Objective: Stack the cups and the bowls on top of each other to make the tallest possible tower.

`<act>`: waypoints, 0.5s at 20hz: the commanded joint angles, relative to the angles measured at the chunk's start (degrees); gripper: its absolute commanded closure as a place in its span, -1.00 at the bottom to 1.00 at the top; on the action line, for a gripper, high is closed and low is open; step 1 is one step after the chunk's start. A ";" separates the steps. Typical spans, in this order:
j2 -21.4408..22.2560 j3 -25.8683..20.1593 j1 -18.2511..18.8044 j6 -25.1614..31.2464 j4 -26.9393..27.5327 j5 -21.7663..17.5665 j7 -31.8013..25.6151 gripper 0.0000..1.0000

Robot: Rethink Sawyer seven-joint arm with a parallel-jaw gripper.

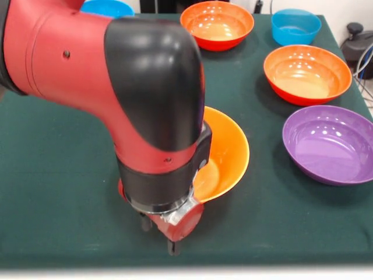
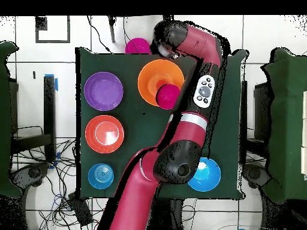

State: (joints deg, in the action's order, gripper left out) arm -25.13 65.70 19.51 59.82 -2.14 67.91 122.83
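**Sawyer arm at the table's edge, with eight bowls laid out**

Nearest the front camera, the red and black arm (image 1: 145, 105) reaches across the green table (image 1: 58, 175) to the edge farthest from the robot's base. Its gripper (image 1: 160, 233) hangs low over the cloth there. The pincer is spread, and it has hold of nothing.

One yellow-orange bowl (image 1: 227, 154), the tower's base, sits beside the wrist near that same edge, standing upright. In the overhead view a small magenta bowl (image 2: 168, 96) lies on its rim, on the side next to the arm.

One purple bowl (image 1: 329, 143) sits alone by a side edge. Two orange-red bowls follow: one (image 1: 307, 73) next along that side edge, the other (image 1: 217, 23) toward the base's edge. Two blue bowls stand by the base's edge, the smaller (image 1: 295, 26) at the corner on the purple bowl's side, the other (image 1: 106, 7) toward the opposite corner.

One pink bowl (image 2: 138, 45) shows only in the overhead view, at the far edge beside the arm's end.
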 commanded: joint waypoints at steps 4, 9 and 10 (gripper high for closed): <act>-4.41 3.65 1.41 1.17 0.48 6.52 -8.90 -1.00; -4.73 1.75 0.98 2.94 0.00 6.29 -9.78 -1.00; -4.78 1.24 0.83 3.44 -0.11 6.06 -10.00 -1.00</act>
State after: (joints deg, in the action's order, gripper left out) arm -28.45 68.34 20.90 59.39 -1.96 73.87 122.83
